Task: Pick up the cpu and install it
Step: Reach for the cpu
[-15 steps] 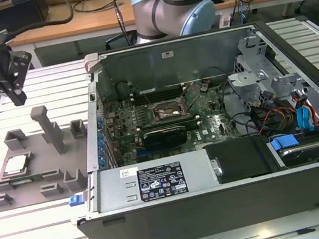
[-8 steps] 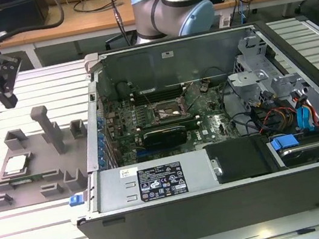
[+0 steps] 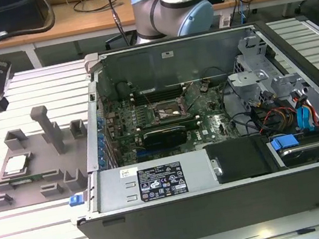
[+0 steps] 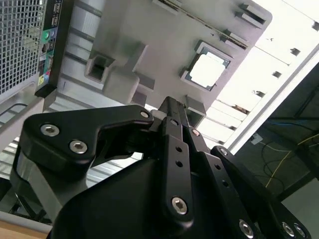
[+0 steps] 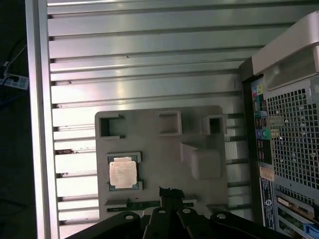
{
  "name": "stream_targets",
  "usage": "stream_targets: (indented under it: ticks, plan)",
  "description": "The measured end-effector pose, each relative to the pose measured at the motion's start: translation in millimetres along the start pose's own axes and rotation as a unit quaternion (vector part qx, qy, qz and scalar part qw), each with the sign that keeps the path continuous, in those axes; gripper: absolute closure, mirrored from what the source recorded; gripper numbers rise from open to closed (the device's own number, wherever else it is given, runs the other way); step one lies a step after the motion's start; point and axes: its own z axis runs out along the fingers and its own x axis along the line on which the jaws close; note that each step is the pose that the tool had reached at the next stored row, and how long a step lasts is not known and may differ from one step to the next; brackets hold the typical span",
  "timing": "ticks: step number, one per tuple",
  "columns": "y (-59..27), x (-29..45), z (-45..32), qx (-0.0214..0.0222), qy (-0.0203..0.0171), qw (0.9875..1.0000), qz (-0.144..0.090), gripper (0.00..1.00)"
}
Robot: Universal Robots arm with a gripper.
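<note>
Step in hand, as judged: approach for the pick. The cpu (image 5: 122, 175) lies flat in its square recess on the grey fixture tray (image 5: 159, 149), which rests on the slatted surface (image 3: 37, 85) at the exterior view's left of the open computer case (image 3: 223, 207); the motherboard socket (image 3: 167, 111) holds no chip.

The tool (image 5: 172, 192) is closed on nothing. For a clean pick, it should probably be opened before descent, centred over the chip, squared to its edges and closed on the thin rim; the recess walls leave little room, so a skewed approach risks catching the tray.

In the exterior view the arm (image 3: 176, 0) stands behind the case; the tool hangs raised above the surface, pointing down, offset beside the chip.
</note>
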Motion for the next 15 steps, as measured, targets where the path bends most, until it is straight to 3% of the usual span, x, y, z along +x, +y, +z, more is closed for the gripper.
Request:
stream_targets:
  ticks: [9, 15]
  plan:
    - [1.1, 23.9, 13.1, 0.0, -0.0001, 1.0, 0.0, 0.89]
    - [0.2, 32.4, 22.5, 0.0, 0.0, 1.0, 0.0, 0.89]
